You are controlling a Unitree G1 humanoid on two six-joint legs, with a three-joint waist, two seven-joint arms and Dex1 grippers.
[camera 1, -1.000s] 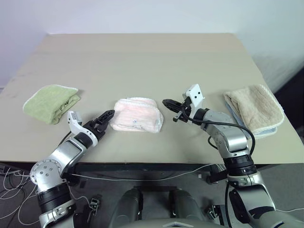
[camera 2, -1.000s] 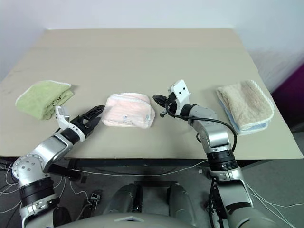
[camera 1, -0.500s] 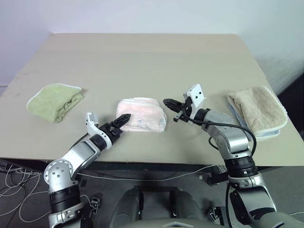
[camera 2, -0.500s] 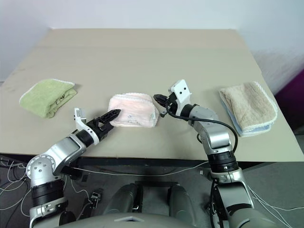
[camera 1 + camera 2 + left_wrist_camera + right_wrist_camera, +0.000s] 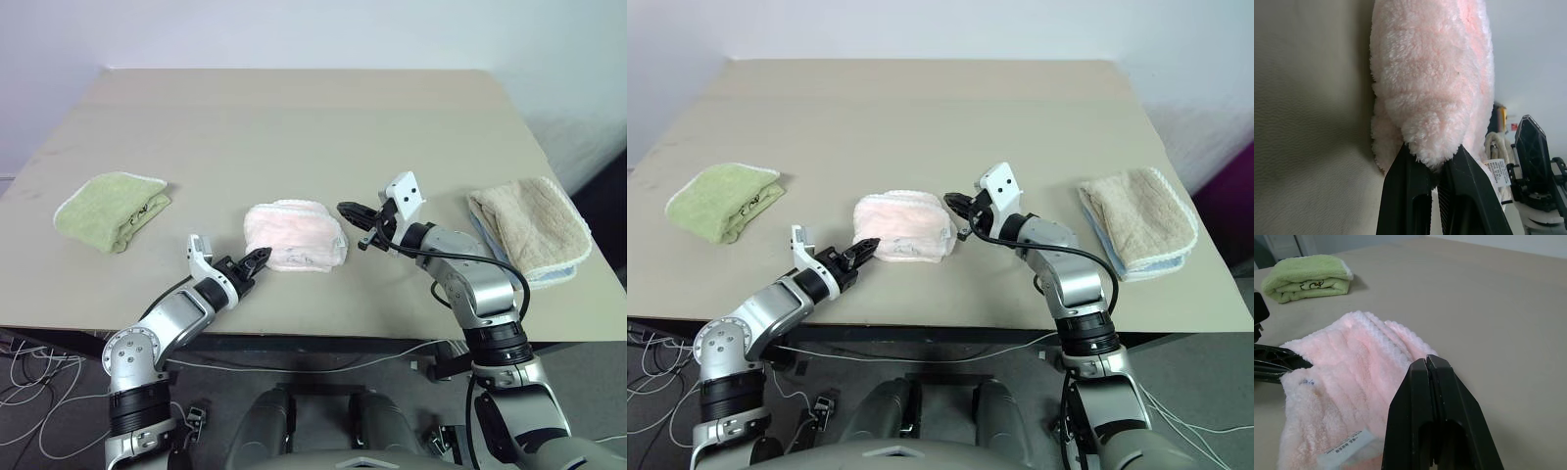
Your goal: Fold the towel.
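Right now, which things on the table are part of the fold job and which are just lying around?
In play:
- pale pink terry towel, folded at table centre
- left gripper, shut on the towel's near-left edge
- right gripper, shut, at the towel's right side, holding nothing

Lying about:
- folded green towel, to the left
- folded beige towel, to the right

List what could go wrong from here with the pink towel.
1. The left hand is shut on only a small tuft at the towel edge, so it may slip out when pulled.
2. The right hand is shut and empty beside the towel, so a one-sided pull could drag the whole folded towel across the table.
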